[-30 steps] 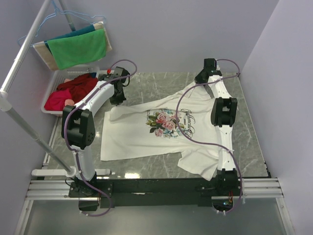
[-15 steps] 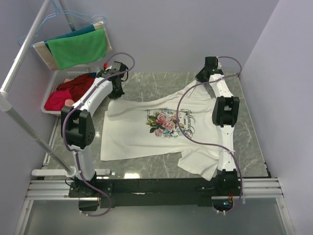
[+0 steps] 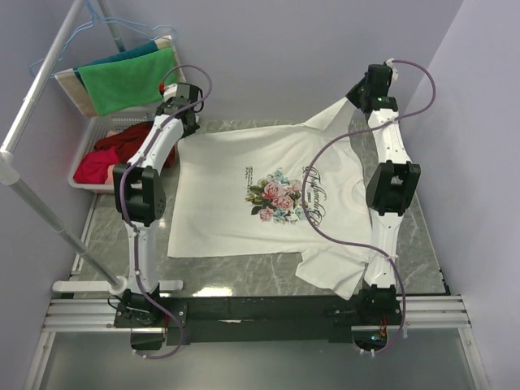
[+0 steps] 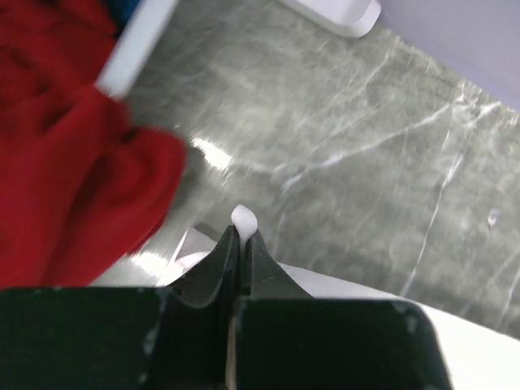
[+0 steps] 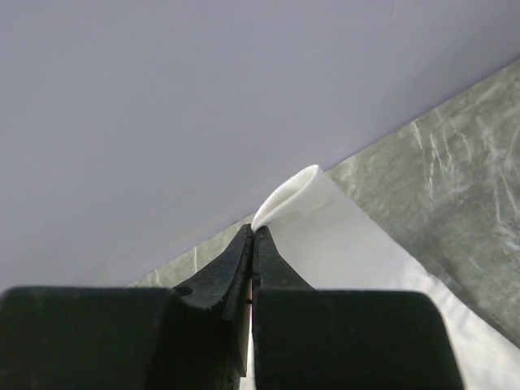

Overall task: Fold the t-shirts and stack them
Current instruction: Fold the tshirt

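A white t-shirt (image 3: pixel 244 195) with a pink floral print and dark script lies spread face up on the marble table. My left gripper (image 3: pixel 180 122) is shut on its far left corner, at the table's back left; a bit of white cloth (image 4: pixel 244 219) sticks out past the fingertips. My right gripper (image 3: pixel 355 101) is shut on the far right corner, lifted above the back edge; the white fold (image 5: pixel 294 195) shows at the tips. The far edge is stretched between the two grippers. A sleeve (image 3: pixel 329 264) hangs near the right arm's base.
A white basket (image 3: pixel 85 172) with red clothes (image 3: pixel 122 146) stands at the back left, close to my left gripper; the red cloth shows in the left wrist view (image 4: pixel 65 162). Green and teal cloths (image 3: pixel 126 77) hang on a rack behind it. The lilac wall (image 5: pixel 203 97) is just behind my right gripper.
Both grippers have moved toward the back and apart, lifting and pulling the shirt's far edge taut. The shirt has slid back and flattened out.
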You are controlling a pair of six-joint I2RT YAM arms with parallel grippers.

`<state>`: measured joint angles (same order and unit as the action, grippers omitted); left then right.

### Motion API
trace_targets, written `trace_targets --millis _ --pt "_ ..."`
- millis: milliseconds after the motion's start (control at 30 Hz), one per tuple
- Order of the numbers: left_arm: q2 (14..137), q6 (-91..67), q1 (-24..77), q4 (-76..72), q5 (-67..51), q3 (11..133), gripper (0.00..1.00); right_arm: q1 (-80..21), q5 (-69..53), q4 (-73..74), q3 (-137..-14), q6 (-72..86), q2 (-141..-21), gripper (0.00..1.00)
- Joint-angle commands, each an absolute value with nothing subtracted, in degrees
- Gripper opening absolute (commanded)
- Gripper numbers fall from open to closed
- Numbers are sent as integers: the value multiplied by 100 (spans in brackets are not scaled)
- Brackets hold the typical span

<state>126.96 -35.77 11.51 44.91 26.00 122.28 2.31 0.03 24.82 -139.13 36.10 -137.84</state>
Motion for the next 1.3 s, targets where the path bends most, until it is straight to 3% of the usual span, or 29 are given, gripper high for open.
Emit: trace_targets --millis 0,667,1267 --pt "13183 -3358 1055 3946 2408 12708 1 264 70 2382 -13755 3428 -13421 0" --pt "13201 -3428 817 3313 2602 12815 1 255 -158 2681 -12262 3463 -12631 0" --pt "12648 -3551 817 3612 2355 11945 1 246 -290 2496 -9415 3815 -10645 0"
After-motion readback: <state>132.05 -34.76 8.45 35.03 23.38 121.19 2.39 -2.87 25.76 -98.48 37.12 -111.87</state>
